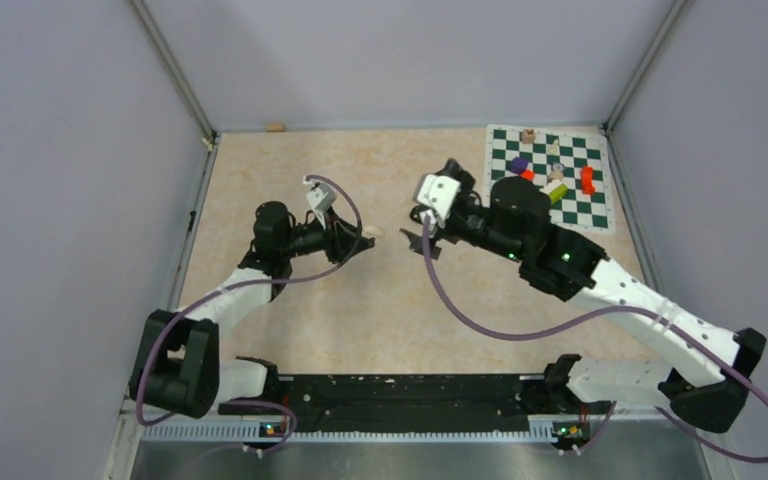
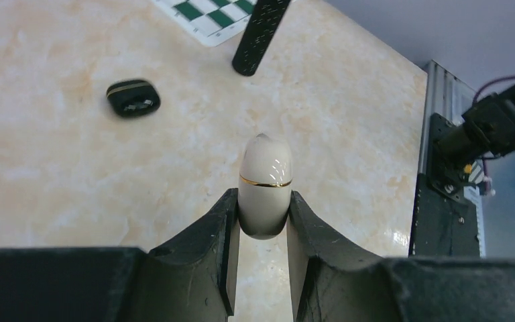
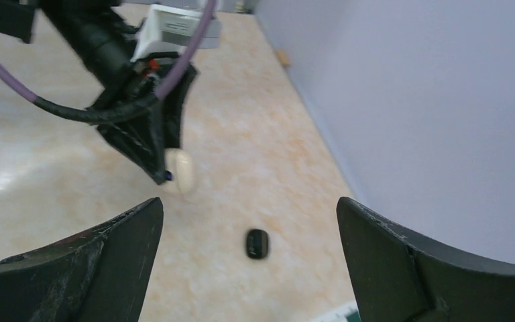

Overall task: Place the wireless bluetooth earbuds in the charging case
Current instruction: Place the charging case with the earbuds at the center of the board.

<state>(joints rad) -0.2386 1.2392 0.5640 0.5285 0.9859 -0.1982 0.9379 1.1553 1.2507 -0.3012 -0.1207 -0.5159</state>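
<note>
The whitish earbud (image 2: 264, 184) (its gold seam makes it look much like a small closed case; I cannot tell which) sits clamped at its lower half between the tips of the left gripper (image 2: 263, 221). The jaws are nearly closed on it and its rounded end pokes out ahead, lifted clear of the table (image 2: 53, 174). Held this way, the free end stays exposed, probably so it can be presented to or worked on by the other arm. The black charging case, closed, with the same gold line, lies flat on the table, well apart from the held piece. The right gripper (image 3: 248, 215) hangs above it with its jaws spread wide and nothing between them, framing the black piece. It points nearly level, not down for a pick. No open charging case can be made out in any view. The chequered mat (image 1: 580, 215) with coloured blocks (image 1: 587, 179) lies at the far right, out of the way.
</note>
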